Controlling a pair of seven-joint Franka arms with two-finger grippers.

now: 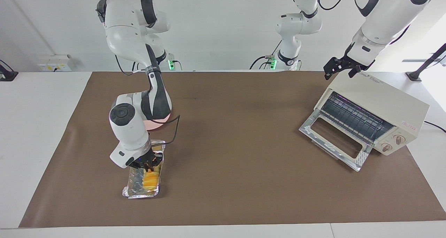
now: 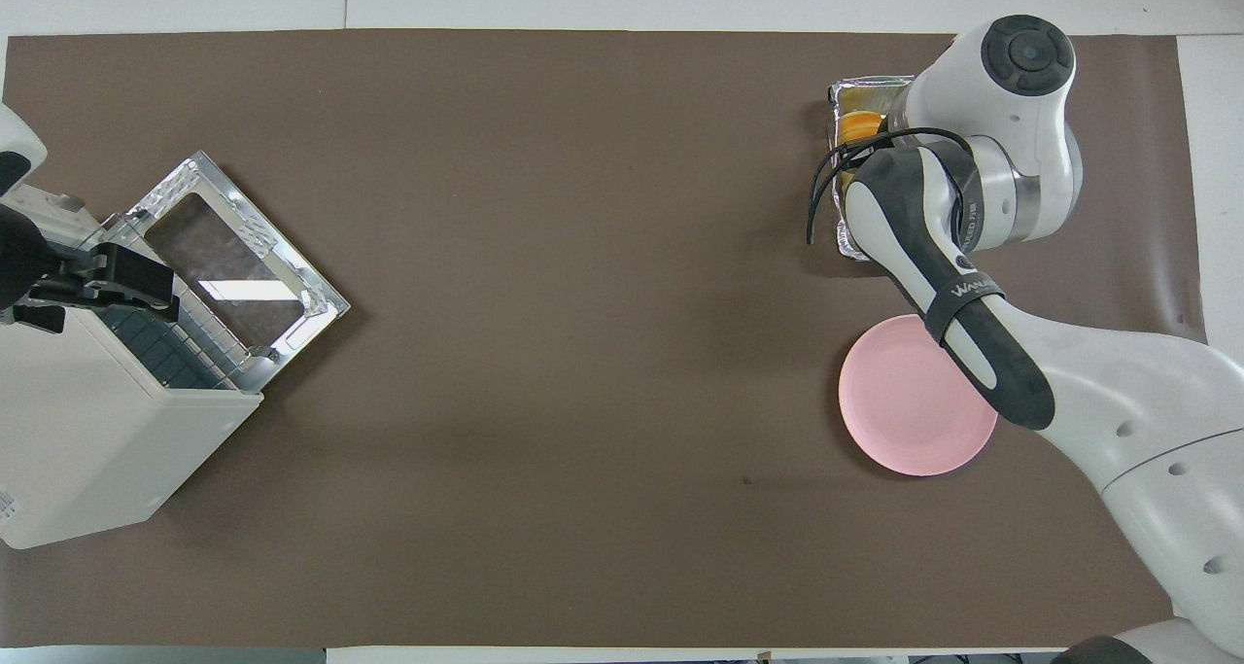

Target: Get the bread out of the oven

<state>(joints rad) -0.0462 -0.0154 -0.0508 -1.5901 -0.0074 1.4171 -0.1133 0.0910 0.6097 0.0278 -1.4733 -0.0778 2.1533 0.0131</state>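
Bread lies in a crinkled foil tray on the brown table mat, toward the right arm's end of the table and well apart from the oven. You would find the tray farther from the robots than the round pink plate, which sits near it.

Your right gripper is down at about the middle of the loaf, pointing into the tray. Its fingertips look drawn in around the bread, but the wrist hides the contact from above and the facing view does not settle it, so you cannot tell whether the grip has fully closed on the loaf.

Your left gripper waits over the top edge of the oven at the left arm's end of the table, its fingers spread and holding nothing. The oven's glass door hangs fully down and the dark wire rack inside shows no loaf on it.

Judged from this, the bread is already out of the oven, and the step in hand is grasping it from the tray. Your next move probably calls for a firm but gentle pinch, then a straight lift so the light foil does not come up with it, and a short carry over to the plate.
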